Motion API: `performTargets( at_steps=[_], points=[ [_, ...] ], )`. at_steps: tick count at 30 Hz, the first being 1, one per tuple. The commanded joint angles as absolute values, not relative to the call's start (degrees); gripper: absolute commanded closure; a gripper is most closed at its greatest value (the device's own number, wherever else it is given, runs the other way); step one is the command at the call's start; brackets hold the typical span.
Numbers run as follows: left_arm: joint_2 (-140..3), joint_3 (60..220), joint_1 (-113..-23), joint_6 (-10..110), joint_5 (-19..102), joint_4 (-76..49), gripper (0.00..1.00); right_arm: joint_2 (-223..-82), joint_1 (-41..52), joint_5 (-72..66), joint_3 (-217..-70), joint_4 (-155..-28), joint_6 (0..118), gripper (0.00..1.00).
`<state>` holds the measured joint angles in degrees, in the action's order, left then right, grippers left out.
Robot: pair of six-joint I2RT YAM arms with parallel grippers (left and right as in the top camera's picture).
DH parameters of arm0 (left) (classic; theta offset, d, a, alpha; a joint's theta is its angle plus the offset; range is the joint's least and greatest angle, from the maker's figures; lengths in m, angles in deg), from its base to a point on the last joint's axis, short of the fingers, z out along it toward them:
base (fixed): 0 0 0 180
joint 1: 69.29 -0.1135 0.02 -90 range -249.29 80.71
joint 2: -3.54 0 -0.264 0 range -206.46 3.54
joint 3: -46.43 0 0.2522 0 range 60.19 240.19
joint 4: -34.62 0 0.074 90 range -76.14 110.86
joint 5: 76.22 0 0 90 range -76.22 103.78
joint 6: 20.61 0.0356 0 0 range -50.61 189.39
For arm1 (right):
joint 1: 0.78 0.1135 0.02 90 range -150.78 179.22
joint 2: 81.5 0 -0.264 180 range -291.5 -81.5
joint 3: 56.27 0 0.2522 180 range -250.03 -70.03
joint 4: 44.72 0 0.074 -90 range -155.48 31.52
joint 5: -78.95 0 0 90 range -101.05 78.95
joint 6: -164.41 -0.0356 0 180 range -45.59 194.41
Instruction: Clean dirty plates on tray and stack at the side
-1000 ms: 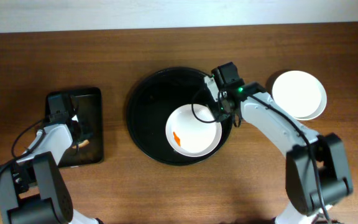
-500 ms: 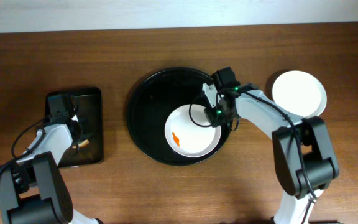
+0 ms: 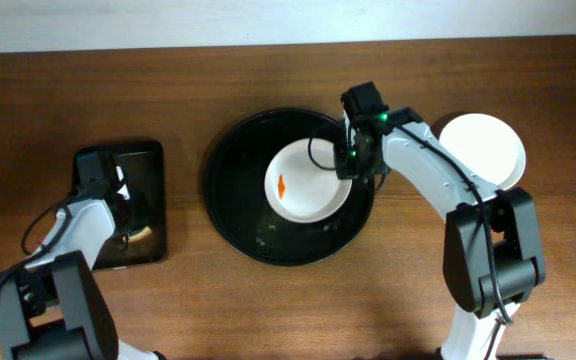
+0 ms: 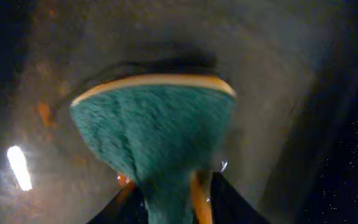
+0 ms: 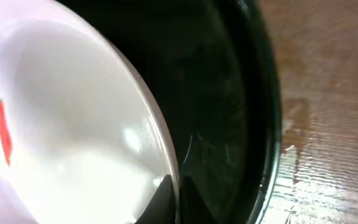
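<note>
"Starting at the jaws, what did each one have?" Ana asked.

"The left gripper [image 4: 176,200] was pinching a sponge [image 4: 154,130], green scouring face toward its camera, its waist squeezed between the fingers. It hung over the glossy floor of the small rectangular tray [image 3: 153,165] near the table's [image 3: 268,70] left end. The right gripper [image 5: 176,198] had its jaws pressed together on the rim of the dirty plate [image 5: 73,118]."

"And where did that plate sit?"

"Inside the round black tray [image 3: 218,185] at the middle of the table, toward the tray's far-right rim, with the orange smear [image 3: 281,185] on its left half. Nothing else lay in that tray but a wet glint near its front. Whether the held edge was raised off the tray floor, I couldn't tell."

"So which step was it?"

"I judged it the last plate: gripped, not yet wiped. Beyond the tray, toward the table's right end, stood the stack of clean plates [image 3: 481,148], a second rim peeking out beneath the top one."

"What did the next move call for?"

"Bringing sponge and plate together. The sponge was well apart from the smear, so either the left arm had to cross to the round tray or the right had to carry the plate over, keeping a firm pinch on a thin, slick rim. After wiping, the plate belonged on the stack."
</note>
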<state>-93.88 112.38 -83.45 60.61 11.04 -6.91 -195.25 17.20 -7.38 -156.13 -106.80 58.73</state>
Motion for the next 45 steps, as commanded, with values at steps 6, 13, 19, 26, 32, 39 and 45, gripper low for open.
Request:
performTargets(
  at_steps=[6, 13, 19, 26, 32, 39, 45],
  points=[
    [-93.5, 114.1, -83.5, 60.8, 8.7, -5.3, 0.59, -195.3, 16.8, -9.2, -157.5, -107.6, 54.2, 0.96],
    [-101.9, 114.1, -83.5, 60.7, 8.9, -4.6, 0.84, -195.3, 16.8, -9.2, -157.5, -107.7, 54.2, 0.96],
    [-100.1, 116.1, -83.5, 61.5, 9.4, -5.9, 1.0, -195.3, 16.8, -9.2, -157.5, -107.9, 54.2, 0.96],
    [-93.0, 120.7, -83.5, 65.3, 9.5, -7.7, 0.91, -195.3, 16.8, -9.2, -157.5, -108.0, 54.2, 0.96],
    [-94.0, 119.0, -83.3, 66.6, 10.1, -9.8, 0.55, -195.3, 16.8, -9.2, -157.5, -108.0, 54.2, 0.96],
    [-94.4, 115.7, -83.4, 66.4, 9.9, -6.9, 0.77, -195.3, 16.8, -9.2, -157.5, -108.0, 54.2, 0.96],
    [-99.5, 113.7, -83.3, 66.4, 9.9, -3.6, 1.0, -195.3, 16.8, -9.2, -157.5, -108.2, 54.2, 0.96]
  ],
)
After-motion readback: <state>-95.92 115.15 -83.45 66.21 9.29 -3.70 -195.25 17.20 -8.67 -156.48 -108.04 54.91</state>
